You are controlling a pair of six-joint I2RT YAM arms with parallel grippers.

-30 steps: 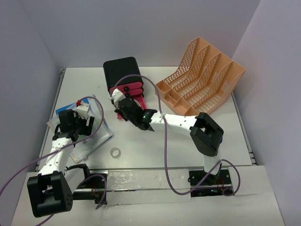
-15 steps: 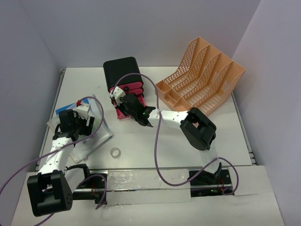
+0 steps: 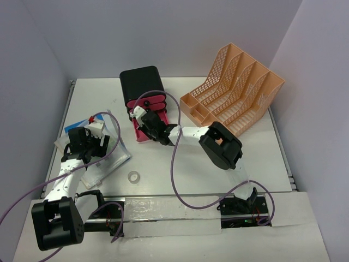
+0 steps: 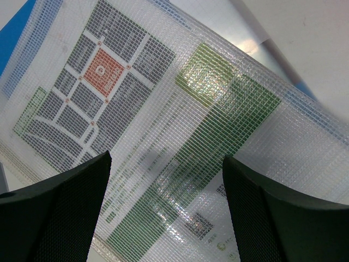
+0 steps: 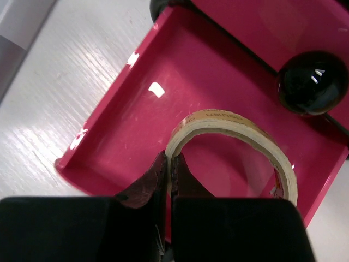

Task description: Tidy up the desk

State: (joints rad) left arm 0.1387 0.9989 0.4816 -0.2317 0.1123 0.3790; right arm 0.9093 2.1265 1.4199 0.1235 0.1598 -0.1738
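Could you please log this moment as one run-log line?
right gripper: shut on tape roll, over open pink drawer | left gripper: open, above mesh pouch | desk: second tape roll loose

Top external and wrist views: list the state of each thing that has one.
Bottom pink plastic drawer: pulled open.
Tan tape roll: pinched by its band over that drawer.
Right gripper: shut on the tan tape roll.
Left gripper: open, above clear mesh document pouch.
Upper pink drawer: closed.
Small pale tape ring: flat on white desk.
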